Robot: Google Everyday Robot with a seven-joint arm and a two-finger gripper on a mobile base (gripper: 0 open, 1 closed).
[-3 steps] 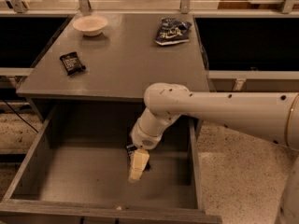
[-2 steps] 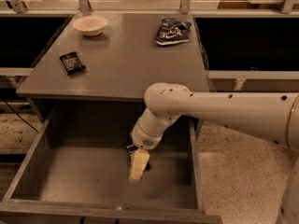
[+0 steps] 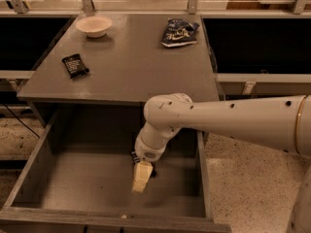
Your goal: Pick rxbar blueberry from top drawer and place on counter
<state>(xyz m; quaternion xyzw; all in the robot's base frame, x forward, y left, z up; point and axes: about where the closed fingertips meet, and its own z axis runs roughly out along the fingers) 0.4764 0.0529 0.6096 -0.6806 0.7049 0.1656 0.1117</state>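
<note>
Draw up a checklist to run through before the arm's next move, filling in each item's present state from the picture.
1. Top drawer pulled open: ok.
2. Gripper down inside the drawer: ok.
3. Rxbar blueberry in view: partly; the gripper hides the rest.
4. Bar held: no.
5. Bare room on the counter between black packet and snack bag: ok.

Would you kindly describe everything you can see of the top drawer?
The top drawer stands pulled open below the counter. It is a wide, shallow grey box, matte like painted metal, with a plain floor and low side walls, its front rim nearest the camera. The gripper hangs inside it, right of centre, low near the floor.
</note>
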